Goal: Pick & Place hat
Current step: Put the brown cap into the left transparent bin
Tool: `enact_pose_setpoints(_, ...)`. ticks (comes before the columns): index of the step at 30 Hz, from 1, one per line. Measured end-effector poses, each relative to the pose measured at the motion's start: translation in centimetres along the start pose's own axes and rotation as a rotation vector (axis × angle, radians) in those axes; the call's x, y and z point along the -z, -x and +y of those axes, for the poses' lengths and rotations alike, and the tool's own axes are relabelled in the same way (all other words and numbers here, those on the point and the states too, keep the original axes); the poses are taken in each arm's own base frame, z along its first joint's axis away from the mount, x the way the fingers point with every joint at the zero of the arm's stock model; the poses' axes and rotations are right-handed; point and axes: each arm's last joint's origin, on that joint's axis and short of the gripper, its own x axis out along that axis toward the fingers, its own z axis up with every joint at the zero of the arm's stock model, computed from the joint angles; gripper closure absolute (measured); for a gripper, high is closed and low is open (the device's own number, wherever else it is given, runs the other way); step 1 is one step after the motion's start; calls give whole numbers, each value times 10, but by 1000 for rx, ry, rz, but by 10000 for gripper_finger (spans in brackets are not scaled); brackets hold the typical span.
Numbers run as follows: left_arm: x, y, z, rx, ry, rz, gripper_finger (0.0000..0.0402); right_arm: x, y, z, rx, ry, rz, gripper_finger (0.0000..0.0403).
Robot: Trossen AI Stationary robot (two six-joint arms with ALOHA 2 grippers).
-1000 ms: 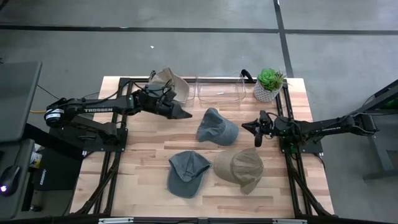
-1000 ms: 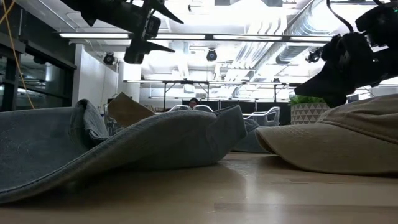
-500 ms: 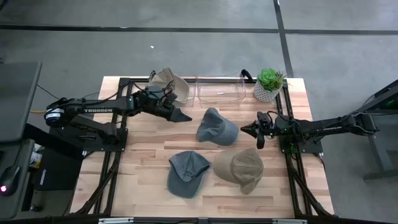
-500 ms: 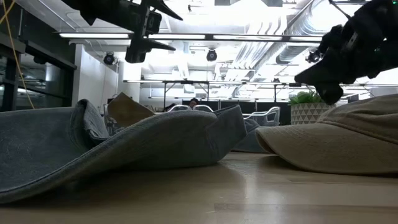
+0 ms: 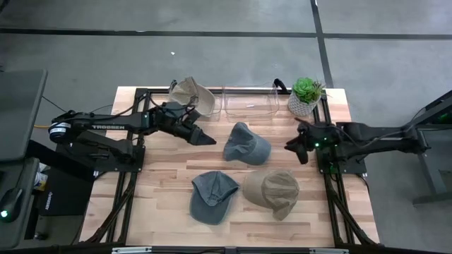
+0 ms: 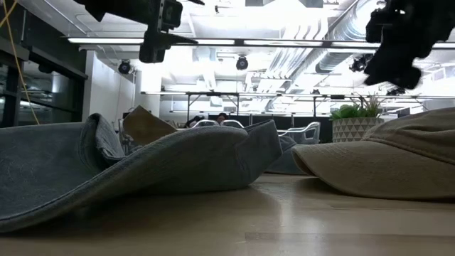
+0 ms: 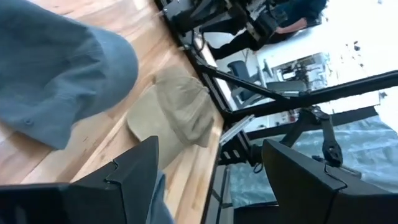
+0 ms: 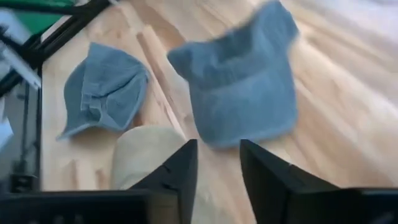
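Tan cap point(image 5: 192, 95) half hidden behind left claw point(image 5: 205, 136).

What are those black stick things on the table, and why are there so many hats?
Those black sticks are two robot arms, each ending in a two-finger pincher called a gripper. One picture looks down from above. One looks across from table height. Two come from small cameras on the arms' wrists.

From above, the left gripper hangs over the wooden table with its fingers spread and nothing in them. The right gripper is on the other side, its fingers a little apart, also holding nothing.

Three caps lie on the table: a blue-grey cap in the middle, a darker grey cap near the front, and a tan cap beside it. Another tan cap sits at the back, next to a clear bin and a potted plant.

The robot's job is to pick up a hat and put it somewhere.
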Motion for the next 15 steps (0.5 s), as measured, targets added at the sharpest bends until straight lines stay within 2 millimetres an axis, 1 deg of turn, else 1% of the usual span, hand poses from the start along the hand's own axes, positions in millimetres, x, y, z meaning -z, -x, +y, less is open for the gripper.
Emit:
enact_pose_setpoints(2,0,0,0,-2,2,4,138,-3,11,2,30,-108,41,261)
enact_pose_setpoints(4,0,0,0,-1,-2,4,138,-4,21,3,57,-258,92,244)
enact_pose_setpoints(6,0,0,0,0,-3,5,138,-1,27,3,69,-390,176,229)
enact_pose_setpoints(8,0,0,0,0,-5,5,138,4,28,3,60,-492,273,219)
enact_pose_setpoints(10,0,0,0,0,-20,5,138,11,27,3,59,-552,350,212)
enact_pose_setpoints(15,0,0,0,15,-56,28,138,22,22,5,52,-585,447,207)
